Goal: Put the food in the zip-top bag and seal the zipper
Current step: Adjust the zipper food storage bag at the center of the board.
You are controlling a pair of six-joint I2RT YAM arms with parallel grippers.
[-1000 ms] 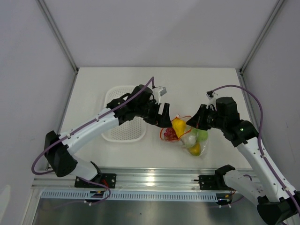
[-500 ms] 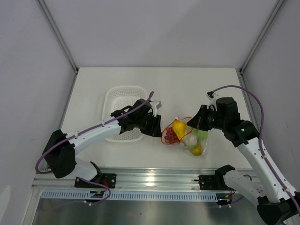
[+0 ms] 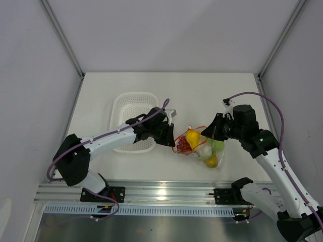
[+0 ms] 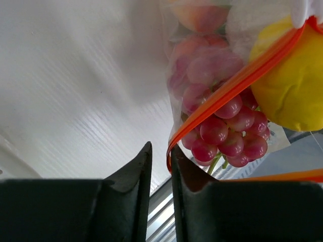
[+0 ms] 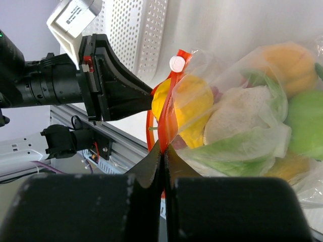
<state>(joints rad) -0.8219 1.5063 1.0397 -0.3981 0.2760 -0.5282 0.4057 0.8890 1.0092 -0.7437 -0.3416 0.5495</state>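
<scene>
Closest in, your left end effector (image 4: 160,151) is standing with only a narrow gap between its jaws. The end of the zipper (image 4: 237,83) is dipping into that gap, but I cannot tell whether the strip is actually being pinched. Your right end effector (image 5: 162,151) is pressing fully together on the same orange-red strip. I judge it is anchoring the mouth so the strip is stretching taut between the two arms for sealing.

Just past the fingers, the zip-top bag (image 3: 214,154) is lying on the surface (image 3: 202,96) between both end effectors, touching each at its mouth. The food is sitting inside: grapes (image 4: 227,136) at the left corner, then a yellow fruit (image 4: 287,91), cauliflower (image 5: 242,113) and a green apple (image 5: 305,126). The yellow fruit is crowding the mouth and could be resisting closure.

Farther back, the white basket (image 3: 121,103) is lying beside your left arm.
</scene>
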